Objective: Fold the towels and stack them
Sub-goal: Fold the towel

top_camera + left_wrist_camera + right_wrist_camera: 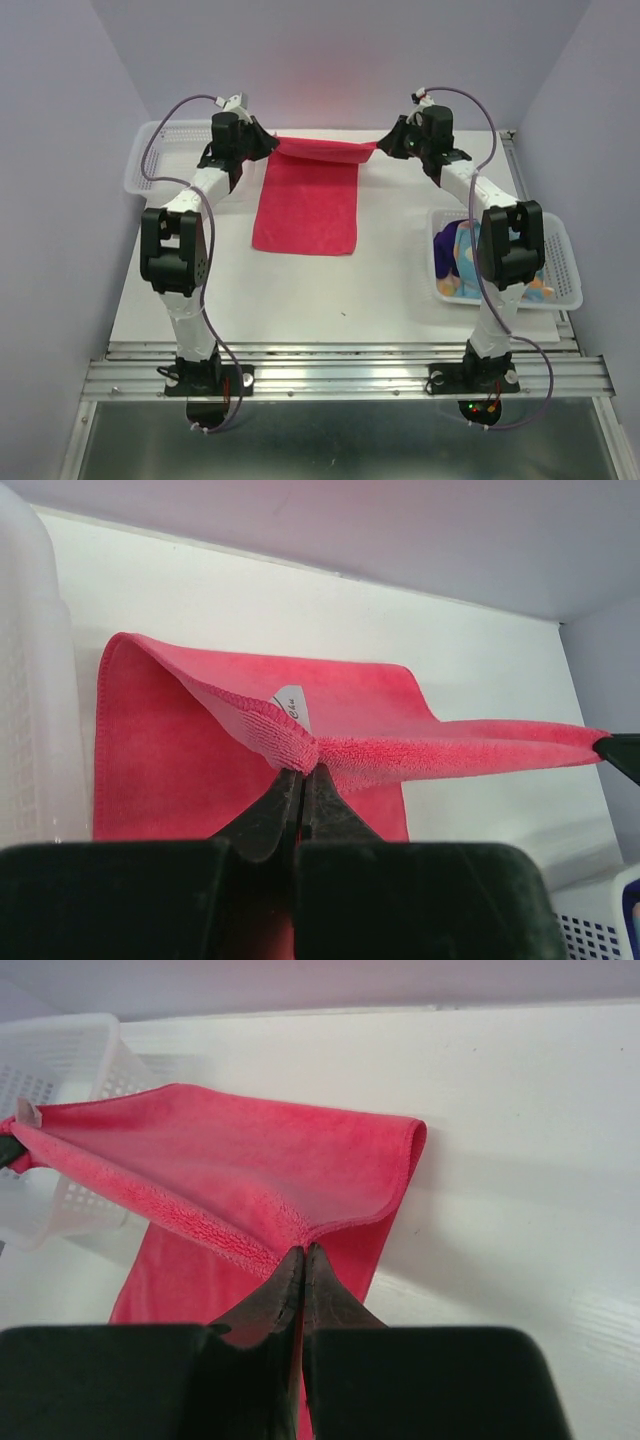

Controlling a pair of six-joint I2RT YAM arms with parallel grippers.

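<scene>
A magenta-pink towel (307,205) lies lengthwise on the white table, its far edge lifted and stretched taut between both grippers. My left gripper (268,145) is shut on the far left corner of the towel (250,740), pinching it at the fingertips (303,772). My right gripper (385,143) is shut on the far right corner of the same towel (250,1170), at its jaw tips (303,1252). More towels (455,255), purple, blue and orange, lie heaped in the right basket, partly hidden by the right arm.
A white mesh basket (560,275) holding the heap stands at the right table edge. Another white mesh basket (150,160) stands at the far left, behind the left arm. Walls close in on three sides.
</scene>
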